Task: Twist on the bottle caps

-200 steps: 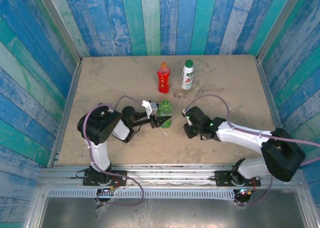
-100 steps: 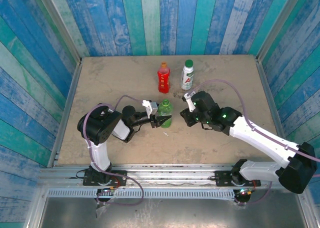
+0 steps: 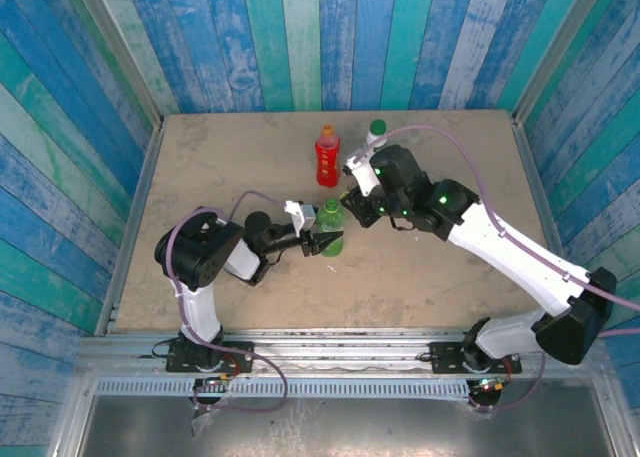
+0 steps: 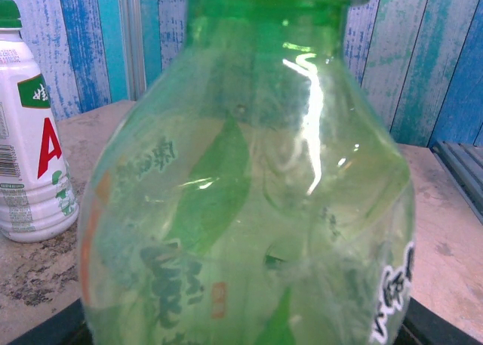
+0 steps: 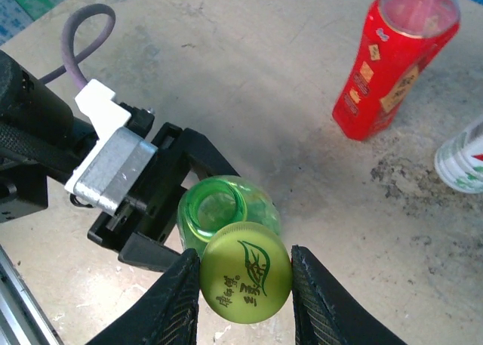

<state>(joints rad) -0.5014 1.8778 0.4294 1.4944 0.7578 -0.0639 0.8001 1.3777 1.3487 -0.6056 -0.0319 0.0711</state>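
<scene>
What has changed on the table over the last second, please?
The right claw swung from the near right, forward and leftward, to the green bottle. It grips the yellow-green cap just by the bottle's open mouth, not yet on it. No grab or release is visible. The left claw stays clamped on the green bottle, and the red bottle and white bottle have not moved.

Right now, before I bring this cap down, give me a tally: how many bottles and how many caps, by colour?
Bottles: 3 (red bottle, clear green bottle, white bottle)
Caps: 3 (orange cap, dark green cap, yellow-green cap)
Total: 6
</scene>
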